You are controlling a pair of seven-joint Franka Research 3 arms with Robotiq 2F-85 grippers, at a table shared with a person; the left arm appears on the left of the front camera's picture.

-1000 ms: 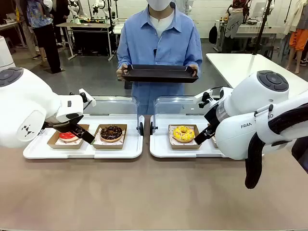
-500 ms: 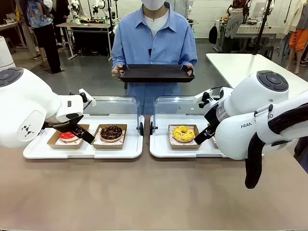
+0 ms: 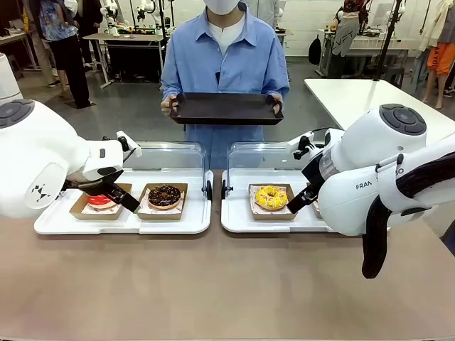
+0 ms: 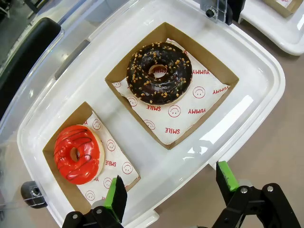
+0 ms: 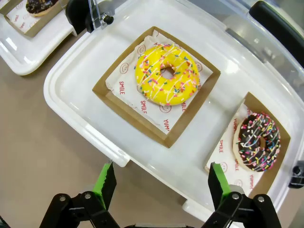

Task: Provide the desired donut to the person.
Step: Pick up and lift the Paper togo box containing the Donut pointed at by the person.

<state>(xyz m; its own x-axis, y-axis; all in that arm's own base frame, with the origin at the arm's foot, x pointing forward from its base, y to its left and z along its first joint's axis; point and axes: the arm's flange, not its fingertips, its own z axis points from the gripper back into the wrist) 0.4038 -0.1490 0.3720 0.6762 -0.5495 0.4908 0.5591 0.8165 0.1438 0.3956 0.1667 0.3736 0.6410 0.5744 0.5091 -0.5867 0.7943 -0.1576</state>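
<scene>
left jaws, right jaws: wide open, empty | yellow donut (image 5: pixel 166 74) lies flat | person (image 3: pixel 225 50) holds tray (image 3: pixel 224 109) level, crosswise

red donut (image 4: pixel 78 154), brown nut-flecked donut (image 4: pixel 159 72), yellow sprinkled donut (image 5: pixel 167 74), black tray (image 3: pixel 225 108)

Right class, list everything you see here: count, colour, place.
Table: 1, tan, foreground.
Trays: 2, white, on table.
Lids: 2, clear, open behind trays.
Boxes: 4, brown, under donuts.
Red donut: 1, red, left tray.
Nut donut: 1, brown, left tray.
Yellow donut: 1, yellow, right tray.
Sprinkle donut: 1, brown, right tray.
Black tray: 1, black, held by person.
Hands: 2, on black tray's ends.
Left gripper: 1, black, open over left tray.
Right gripper: 1, black, open over right tray.
</scene>
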